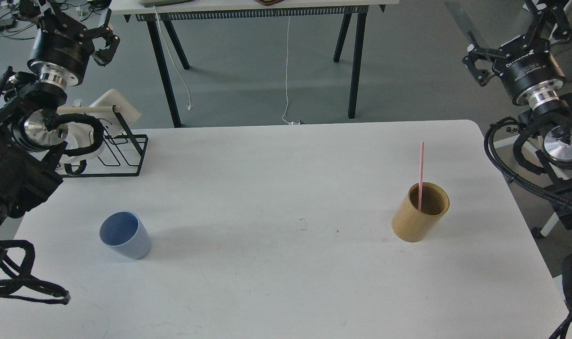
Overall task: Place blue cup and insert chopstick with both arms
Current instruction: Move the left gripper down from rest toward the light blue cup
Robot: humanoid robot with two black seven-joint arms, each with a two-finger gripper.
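On the surface (286,282), cup (125,234) upright left, chopstick (421,176) in wooden cylinder (420,214) right; left gripper (90,35) jaws spread, right gripper (505,47) jaws spread.

Counting one blue cup (125,241), one tan wooden cylinder (420,212) and exactly one pink chopstick (421,175) on the one white desk (286,273). Also one black wire rack (121,153) at the far left corner, plus one second table (248,5) further back. Two black arms, so one left tool (97,40) and one right tool (477,61).
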